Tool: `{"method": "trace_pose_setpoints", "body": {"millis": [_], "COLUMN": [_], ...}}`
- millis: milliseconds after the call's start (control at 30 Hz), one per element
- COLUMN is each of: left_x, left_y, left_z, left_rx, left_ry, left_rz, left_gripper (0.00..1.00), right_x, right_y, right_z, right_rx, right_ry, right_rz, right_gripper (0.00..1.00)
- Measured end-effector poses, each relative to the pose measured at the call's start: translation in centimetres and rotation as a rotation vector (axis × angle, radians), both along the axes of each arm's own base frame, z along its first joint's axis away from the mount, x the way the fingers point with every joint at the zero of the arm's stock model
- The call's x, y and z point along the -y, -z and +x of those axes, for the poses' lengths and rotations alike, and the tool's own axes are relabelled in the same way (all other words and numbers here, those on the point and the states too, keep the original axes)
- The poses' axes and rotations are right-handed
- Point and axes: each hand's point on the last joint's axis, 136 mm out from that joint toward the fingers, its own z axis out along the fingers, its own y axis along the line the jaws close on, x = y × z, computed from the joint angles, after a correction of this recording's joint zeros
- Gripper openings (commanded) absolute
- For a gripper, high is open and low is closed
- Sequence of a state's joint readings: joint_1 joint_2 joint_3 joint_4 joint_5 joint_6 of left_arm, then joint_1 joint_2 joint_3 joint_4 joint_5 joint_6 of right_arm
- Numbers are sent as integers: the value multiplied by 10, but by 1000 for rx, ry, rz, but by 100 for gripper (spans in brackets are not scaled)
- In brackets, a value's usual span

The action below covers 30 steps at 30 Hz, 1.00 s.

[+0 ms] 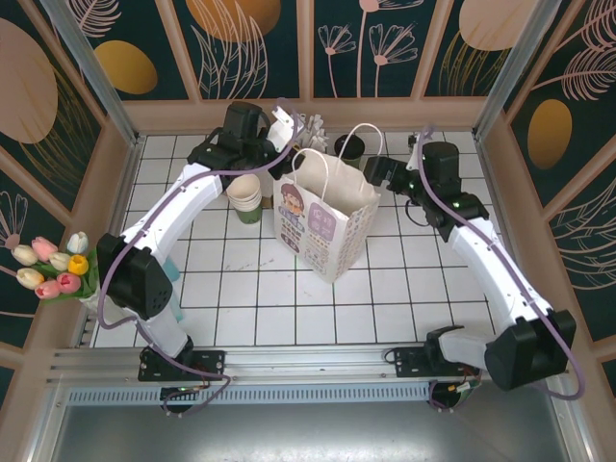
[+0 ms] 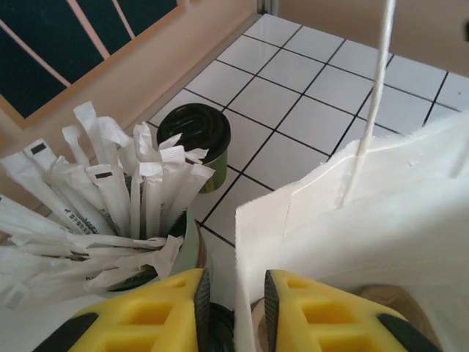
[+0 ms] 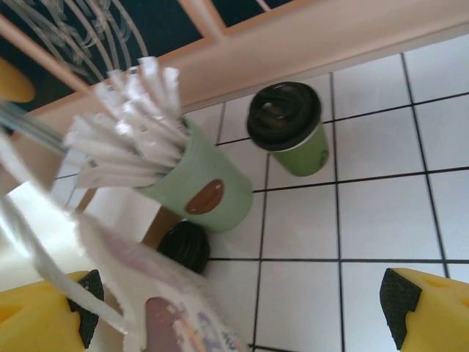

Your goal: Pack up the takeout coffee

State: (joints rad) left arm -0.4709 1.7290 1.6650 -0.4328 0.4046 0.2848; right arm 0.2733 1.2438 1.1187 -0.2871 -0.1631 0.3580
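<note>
- takeout coffee (image 1: 349, 147): we see it upright on the white tiled table (image 1: 289, 308), near the back wall, dark lid on. It stands outside the paper bag (image 1: 322, 217), behind the bag's open mouth.
- From the left wrist view the takeout coffee (image 2: 194, 136) sits on a tile beyond the pale green cup (image 2: 189, 249) crammed with white paper-wrapped sticks (image 2: 110, 205). No finger touches it.
- From the right wrist view the takeout coffee (image 3: 284, 117) is just beside the pale green cup (image 3: 209, 187), with a sliver of tile between them.
- left gripper (image 1: 284, 144): at the back left corner of the bag's rim. In its wrist view the left gripper (image 2: 234, 293) has its yellow fingers (image 2: 168, 315) a little apart. The bag's torn white edge (image 2: 245, 242) runs up between them, and we see a dark gap beside the paper, so it is released, not pinching.
- right gripper (image 1: 382, 173): at the bag's back right side, close to the coffee. In its wrist view the right gripper (image 3: 242, 301) is spread wide and grasps nothing. The bag's rim and string handle (image 3: 44, 271) lie toward its left finger.
- stack of cream cups (image 1: 246, 197): left of the bag, under the left arm.
- tulips (image 1: 53, 265): at the left wall, well apart from the rest.
</note>
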Motion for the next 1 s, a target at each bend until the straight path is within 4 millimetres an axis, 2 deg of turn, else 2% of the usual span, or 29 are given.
{"method": "trace_pose_setpoints", "body": {"millis": [100,200,333,467,600,733,833,1000], "left_x": [-2,-8,-17,-23,-30,-54,-83,-142], "left_y": [-5,-15,-32,-39,-34,-23,-25,-31], "left_z": [-5,-17,-29,-27,-20,-19,-26,-57], "left_rx": [6,14,37,20,-47,-137,-173,-235], "left_ry": [3,-6,-40,-112,-221,-418,-594,-904], "left_rz": [-10,-29,-68,-114,-162,-206,-232,-267], "left_gripper": [55,68,83,99,99,99,98,99], "right_x": [13,13,-17,-44,-58,-84,-101,-106], "right_y": [25,36,24,4,-18,-19,-14,-8], "right_z": [22,30,18,-5,-32,-62,-76,-82], "right_rx": [-51,-73,-39,8,55,61,45,20], "right_ry": [46,9,-157,-304,-402,-498,-551,-565], "right_rz": [-15,11,57,83,120,130,127,119], "right_gripper": [98,99,99,99,99,99,99,99]}}
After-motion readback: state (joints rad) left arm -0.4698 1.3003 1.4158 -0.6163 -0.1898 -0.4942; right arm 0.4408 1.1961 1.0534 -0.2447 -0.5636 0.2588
